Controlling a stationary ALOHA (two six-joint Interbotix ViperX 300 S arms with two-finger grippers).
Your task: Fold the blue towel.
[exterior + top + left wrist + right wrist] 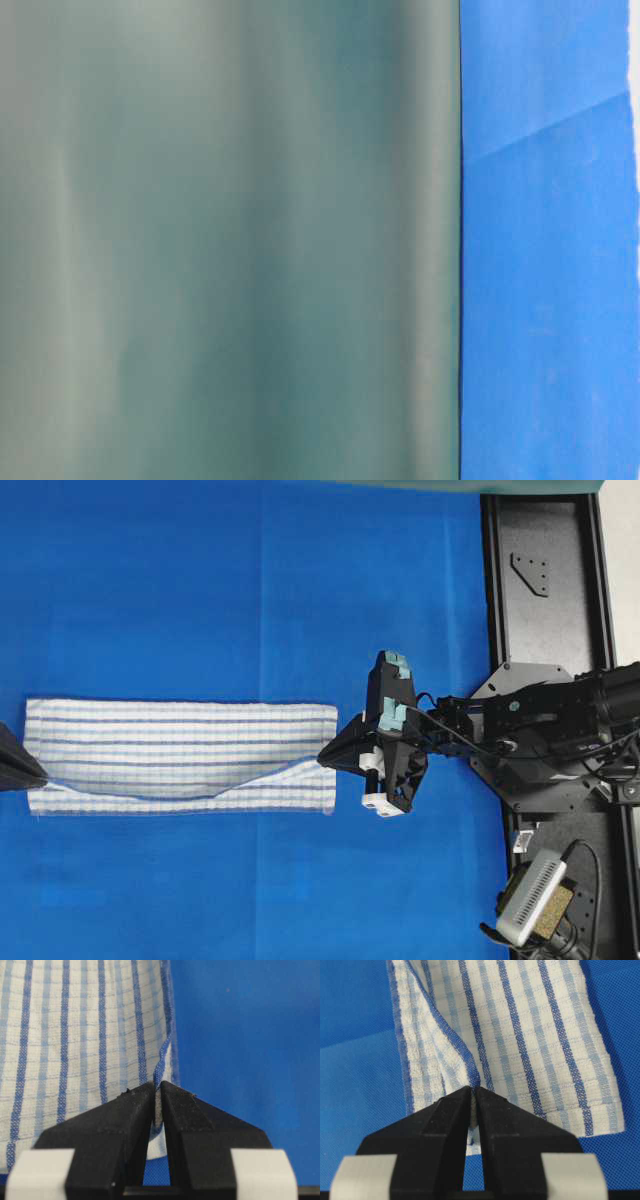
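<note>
The blue towel, white with thin blue stripes, lies as a long folded band on the blue table covering. Its upper layer is drawn across towards the front edge, sagging in the middle. My left gripper is shut on the towel's edge at the left end; the left wrist view shows the hem pinched between the black jaws. My right gripper is shut on the towel's edge at the right end; the right wrist view shows the fold clamped at the tips.
The blue table covering spreads all round the towel. A black arm base and mounting plate stand at the right. The table-level view is mostly blocked by a grey-green blurred surface.
</note>
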